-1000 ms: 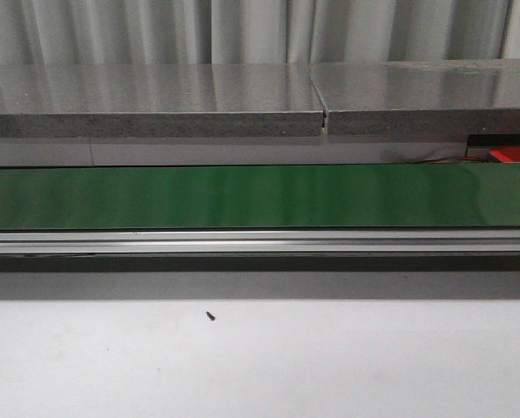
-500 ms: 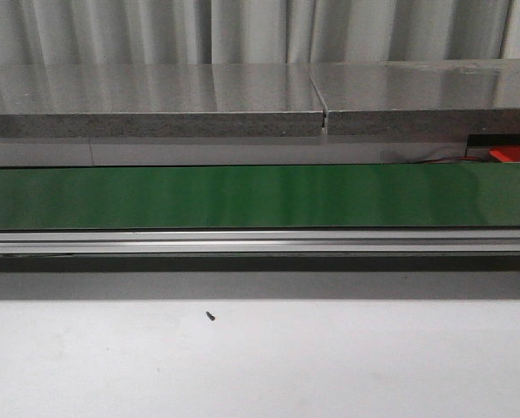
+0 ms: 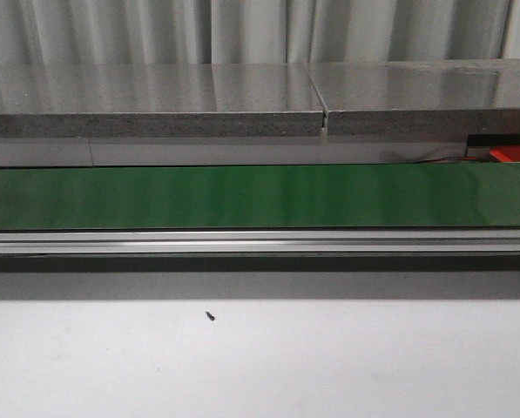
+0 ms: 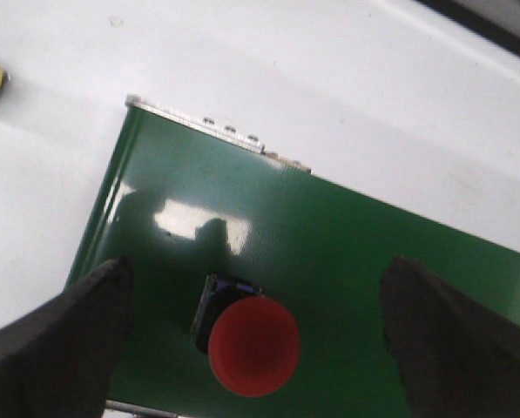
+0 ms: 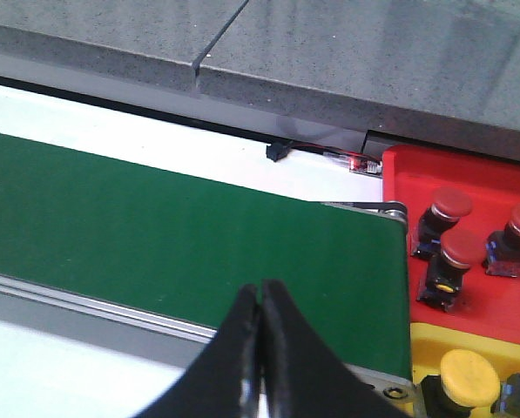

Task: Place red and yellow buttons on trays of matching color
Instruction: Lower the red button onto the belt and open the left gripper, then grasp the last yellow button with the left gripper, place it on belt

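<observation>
A red button [image 4: 253, 346] sits on the green belt [image 4: 347, 261], between the wide-apart fingers [image 4: 55, 348] of the left claw [image 4: 251, 348] (not touching). The right claw [image 5: 260, 348] is closed, holding nothing, near the red tray [image 5: 477, 183].

The conveyor belt [image 3: 260, 197] runs crosswise behind the table [image 3: 260, 366] and in front of a stone ledge [image 3: 155, 100]. One button [image 4: 253, 345] sits on the belt near its left end, while past the belt's right end a tray [image 5: 469, 178] holds three buttons [image 5: 455, 252]. Beside that tray, nearer the robot, a second tray [image 5: 425, 348] holds yellow buttons [image 5: 469, 376].
</observation>
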You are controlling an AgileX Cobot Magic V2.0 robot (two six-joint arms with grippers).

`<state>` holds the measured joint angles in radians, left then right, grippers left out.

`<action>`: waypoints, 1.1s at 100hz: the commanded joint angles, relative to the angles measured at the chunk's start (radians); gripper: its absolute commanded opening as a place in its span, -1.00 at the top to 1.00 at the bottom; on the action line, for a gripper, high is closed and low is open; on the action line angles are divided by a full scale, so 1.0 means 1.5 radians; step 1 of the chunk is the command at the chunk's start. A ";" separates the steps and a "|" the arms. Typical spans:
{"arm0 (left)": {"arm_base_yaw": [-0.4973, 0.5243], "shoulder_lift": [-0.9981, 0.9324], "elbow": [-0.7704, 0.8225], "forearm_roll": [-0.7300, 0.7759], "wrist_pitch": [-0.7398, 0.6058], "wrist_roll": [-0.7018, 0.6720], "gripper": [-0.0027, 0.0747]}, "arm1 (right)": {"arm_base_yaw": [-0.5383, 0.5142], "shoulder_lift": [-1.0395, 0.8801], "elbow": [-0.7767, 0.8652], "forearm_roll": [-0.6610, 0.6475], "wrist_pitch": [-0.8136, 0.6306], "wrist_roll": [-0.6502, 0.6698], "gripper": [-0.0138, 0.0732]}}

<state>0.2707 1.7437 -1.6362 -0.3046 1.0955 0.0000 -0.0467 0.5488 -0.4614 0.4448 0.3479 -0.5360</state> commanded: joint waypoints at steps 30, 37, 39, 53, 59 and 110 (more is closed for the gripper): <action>0.122 -0.030 -0.034 0.003 -0.043 0.004 -0.53 | 0.002 -0.001 -0.018 0.007 -0.041 -0.004 0.68; 0.147 -0.021 -0.034 0.002 -0.046 0.000 -0.53 | 0.002 -0.001 -0.018 0.007 -0.041 -0.004 0.68; 0.153 -0.016 -0.034 0.002 -0.046 0.000 -0.53 | 0.002 -0.001 -0.018 0.007 -0.041 -0.004 0.68; 0.170 0.024 -0.040 0.003 -0.041 0.000 -0.53 | 0.002 -0.001 -0.018 0.007 -0.041 -0.004 0.68; 0.170 0.049 -0.051 0.003 -0.041 0.000 -0.53 | 0.002 -0.001 -0.018 0.007 -0.041 -0.004 0.68; 0.164 0.214 -0.142 -0.001 -0.083 0.000 -0.53 | 0.002 -0.001 -0.018 0.007 -0.041 -0.004 0.68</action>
<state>0.5216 2.0953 -1.8122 -0.2780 1.0326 0.0000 -0.0467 0.5488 -0.4614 0.4448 0.3492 -0.5360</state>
